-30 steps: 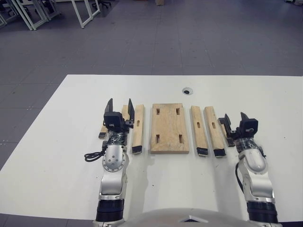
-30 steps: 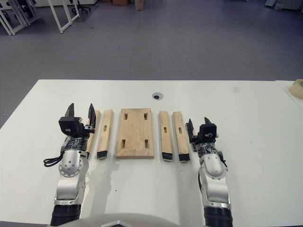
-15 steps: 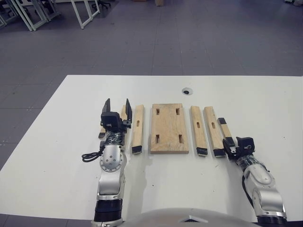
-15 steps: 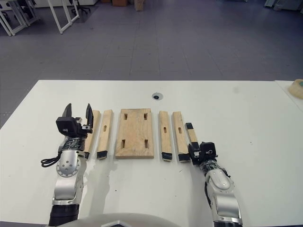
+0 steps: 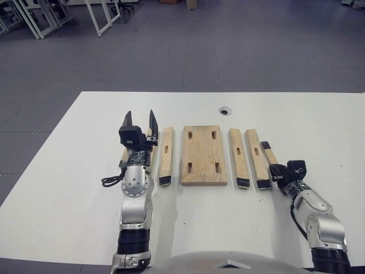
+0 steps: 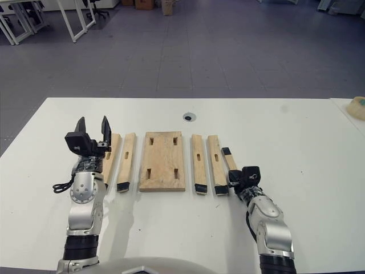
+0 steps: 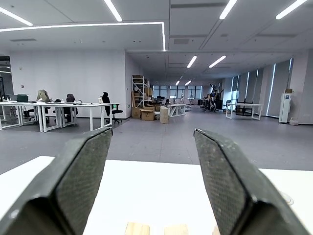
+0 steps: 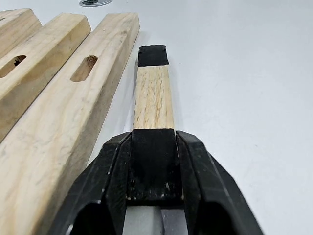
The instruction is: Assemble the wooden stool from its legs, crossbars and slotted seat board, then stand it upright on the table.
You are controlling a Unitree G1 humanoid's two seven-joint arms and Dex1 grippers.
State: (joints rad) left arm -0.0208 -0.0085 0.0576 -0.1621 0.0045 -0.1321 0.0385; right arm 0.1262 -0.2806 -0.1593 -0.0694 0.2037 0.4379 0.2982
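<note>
The slotted seat board lies flat mid-table. Two legs lie right of it and one leg lies left. Another leg is partly hidden under my left arm. A thin crossbar with black ends lies rightmost. My right gripper is shut on its near black end, low on the table. Above the leftmost pieces, my left gripper is raised and open with nothing between its fingers.
The white table has a round cable hole behind the board. A black cable loop hangs beside my left arm. Bare table lies to the far left, far right and in front of the parts.
One second ago my right gripper stood raised and open by the crossbar. It has since dropped back to the bar's near end and shut on it. My left gripper rose slightly.
</note>
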